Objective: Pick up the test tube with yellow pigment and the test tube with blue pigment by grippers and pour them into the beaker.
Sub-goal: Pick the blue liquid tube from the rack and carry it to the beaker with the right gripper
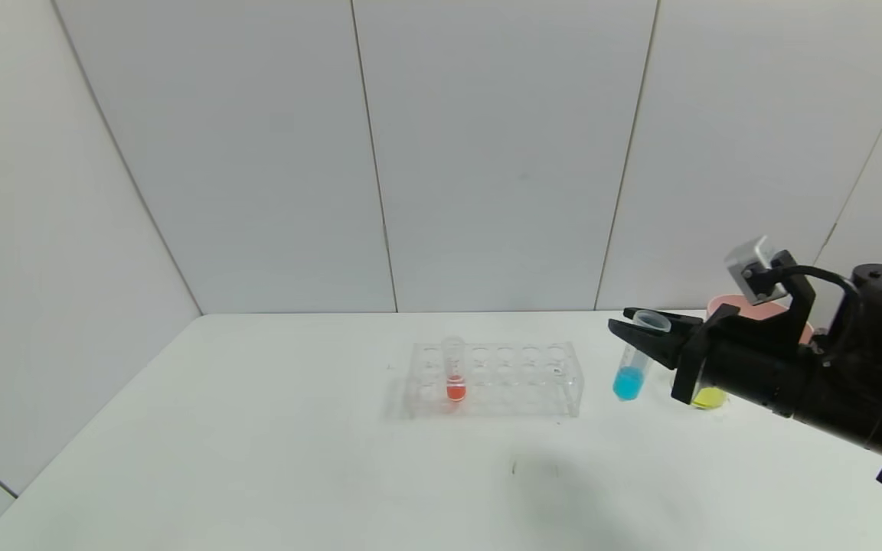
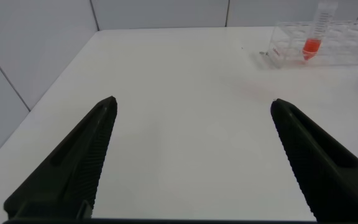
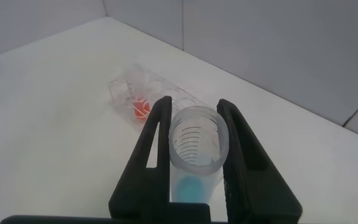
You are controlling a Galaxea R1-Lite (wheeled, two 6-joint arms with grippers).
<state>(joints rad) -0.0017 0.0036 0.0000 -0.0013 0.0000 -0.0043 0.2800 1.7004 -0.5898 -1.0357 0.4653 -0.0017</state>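
Note:
My right gripper (image 1: pixel 625 321) is shut on the test tube with blue pigment (image 1: pixel 629 376) near its open rim, holding it almost upright well above the table, right of the rack. In the right wrist view the fingers (image 3: pixel 157 134) clamp the tube (image 3: pixel 194 144) on both sides, with cyan liquid at its bottom. A patch of yellow liquid (image 1: pixel 709 398) shows under my right arm; the arm hides its vessel, so I cannot tell whether it is the tube or the beaker. My left gripper (image 2: pixel 192 102) hangs open over bare table, holding nothing.
A clear many-holed rack (image 1: pixel 521 379) stands mid-table with an orange-red tube (image 1: pixel 454 376) in its left end, also seen as the rack (image 2: pixel 344 46) in the left wrist view. A pink bowl (image 1: pixel 747 306) sits behind my right gripper. Grey wall panels close the back.

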